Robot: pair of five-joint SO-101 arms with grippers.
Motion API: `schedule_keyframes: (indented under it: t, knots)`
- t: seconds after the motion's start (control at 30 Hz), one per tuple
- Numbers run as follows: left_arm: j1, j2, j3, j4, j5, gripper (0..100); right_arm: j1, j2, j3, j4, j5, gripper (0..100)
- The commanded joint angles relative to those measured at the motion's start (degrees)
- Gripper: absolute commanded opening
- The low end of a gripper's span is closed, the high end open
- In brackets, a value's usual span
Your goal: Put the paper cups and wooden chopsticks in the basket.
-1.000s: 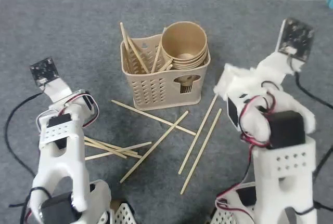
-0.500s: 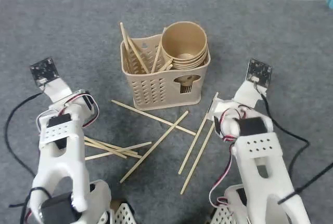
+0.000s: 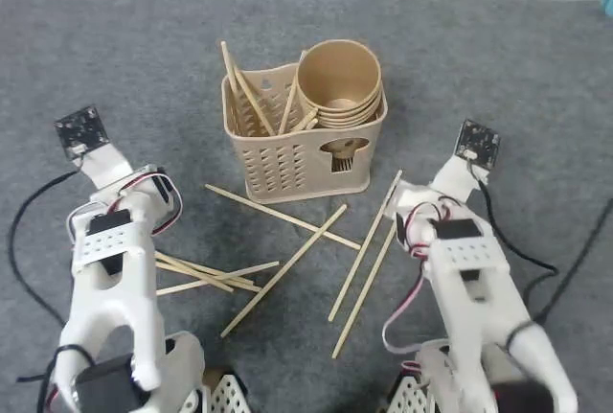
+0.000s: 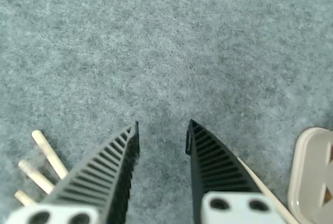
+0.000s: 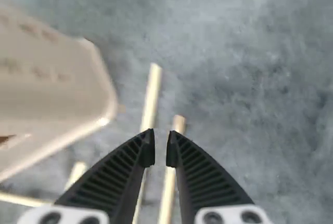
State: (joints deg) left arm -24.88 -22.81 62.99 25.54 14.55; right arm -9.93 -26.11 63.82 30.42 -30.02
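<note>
A beige slotted basket (image 3: 305,159) stands mid-table with stacked paper cups (image 3: 339,82) and a few wooden chopsticks (image 3: 245,92) upright inside. Several loose chopsticks (image 3: 287,264) lie on the grey carpet in front of it. Two more chopsticks (image 3: 369,255) lie side by side to the right of the basket. My right gripper (image 5: 159,140) hangs shut just above the far ends of that pair of chopsticks (image 5: 151,96), close to the basket's corner (image 5: 52,83). My left gripper (image 4: 163,130) is open over bare carpet, nothing between its fingers, with chopstick ends (image 4: 48,151) beside it.
The left arm (image 3: 115,250) stands at the table's front left and the right arm (image 3: 469,269) at the front right. Open carpet lies behind and to both sides of the basket. A basket corner (image 4: 315,174) shows beside my left gripper.
The right arm has swung down from a raised pose and now sits low by the two chopsticks right of the basket. The left arm has not moved.
</note>
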Motion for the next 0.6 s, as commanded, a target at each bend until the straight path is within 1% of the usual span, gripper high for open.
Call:
schedule_keyframes:
  t: [0.0, 0.17, 0.43, 0.57]
  knots:
    - [-0.3, 0.1, -2.2, -1.5, -0.2, 14, 2.2, 6.0, -5.4, -1.5, 1.2, 5.0]
    - [-0.3, 0.1, -2.2, -1.5, -0.2, 14, 2.2, 11.6, -8.1, -1.5, 1.2, 5.2]
    - [-0.3, 0.1, -2.2, -1.5, -0.2, 14, 2.5, 11.5, -9.3, -1.5, 1.3, 5.4]
    - [-0.3, 0.1, -2.2, -1.5, -0.2, 14, 2.2, 10.1, -9.1, -1.5, 1.1, 10.0]
